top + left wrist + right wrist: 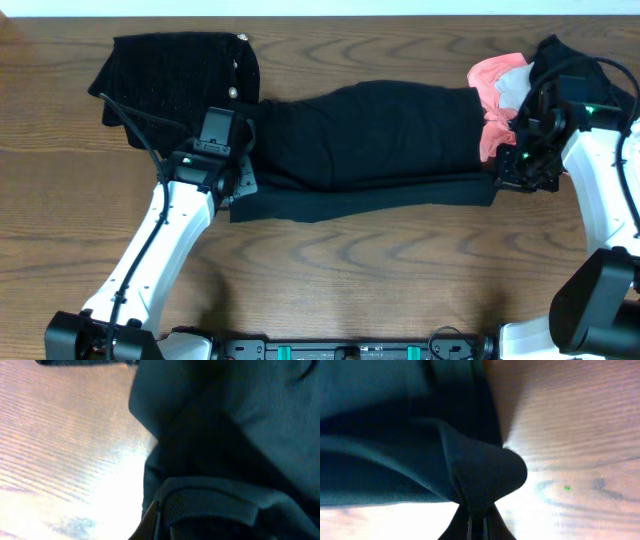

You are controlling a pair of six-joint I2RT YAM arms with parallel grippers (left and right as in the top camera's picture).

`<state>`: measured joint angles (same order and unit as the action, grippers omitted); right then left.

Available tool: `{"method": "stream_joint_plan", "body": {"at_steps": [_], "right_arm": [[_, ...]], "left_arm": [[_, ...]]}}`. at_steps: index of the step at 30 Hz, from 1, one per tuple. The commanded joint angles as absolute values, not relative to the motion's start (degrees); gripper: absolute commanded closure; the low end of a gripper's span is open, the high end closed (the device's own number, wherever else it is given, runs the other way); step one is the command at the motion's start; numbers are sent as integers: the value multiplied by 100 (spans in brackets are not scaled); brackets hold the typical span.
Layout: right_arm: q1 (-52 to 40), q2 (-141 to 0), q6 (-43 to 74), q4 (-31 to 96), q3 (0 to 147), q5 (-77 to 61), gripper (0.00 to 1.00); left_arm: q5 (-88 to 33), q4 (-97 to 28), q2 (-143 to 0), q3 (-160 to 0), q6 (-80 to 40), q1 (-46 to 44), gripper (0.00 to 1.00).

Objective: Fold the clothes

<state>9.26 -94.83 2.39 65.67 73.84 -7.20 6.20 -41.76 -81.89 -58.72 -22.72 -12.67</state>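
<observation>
Clenched on both ends of the black shirt (380,130) with left gripper (238,170) and right gripper (508,165); seemingly one lengthwise fold in, cross folds and far-corner clothes (170,70) undone.

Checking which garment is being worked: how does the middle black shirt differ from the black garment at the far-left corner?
The black shirt lies stretched long; the textured garment sits in a compact pile. The shirt looks smooth, the garment knitted. The left gripper and right gripper pinch the shirt's ends; neither touches the garment. Both are black.
</observation>
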Motion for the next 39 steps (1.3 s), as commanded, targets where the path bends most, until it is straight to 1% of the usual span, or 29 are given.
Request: {"method": "stream_joint_plan", "body": {"at_steps": [1,6,12,22,29,30,32,33,35,39], "right_arm": [[978,-9400,270,6248,7102,-646,99],[963,-9400,117,5378,6676,-1096,99],[930,-9400,-25,4731,6584,-1098,99],[895,-9570,-139,4324,6584,-1096,99],[882,-9988,-137,4174,6584,-1096,98],[882,-10029,-139,4160,6584,-1094,81],[882,-10055,-139,4139,6584,-1074,42],[882,-10055,-141,4112,6584,-1057,30],[882,-10040,-141,4064,6604,-1055,26],[882,-10027,-139,4104,6801,-1059,25]], "left_arm": [[845,-4007,-8200,-5887,-2324,-1155,94],[869,-3592,-8200,-5887,-2324,-1142,94],[987,-3164,-8272,-5887,-2324,-1142,94],[1015,-2853,-9113,-5887,-2322,-1142,94],[1017,-2687,-9249,-5887,-2320,-1142,94],[1017,-2683,-9249,-5887,-2320,-1142,89],[1017,-2683,-9247,-5887,-2320,-1142,59],[1017,-2681,-9247,-5887,-2320,-1142,49],[1017,-2659,-9244,-5894,-2320,-1142,36],[1013,-2700,-9170,-6036,-2307,-1142,32]]}}
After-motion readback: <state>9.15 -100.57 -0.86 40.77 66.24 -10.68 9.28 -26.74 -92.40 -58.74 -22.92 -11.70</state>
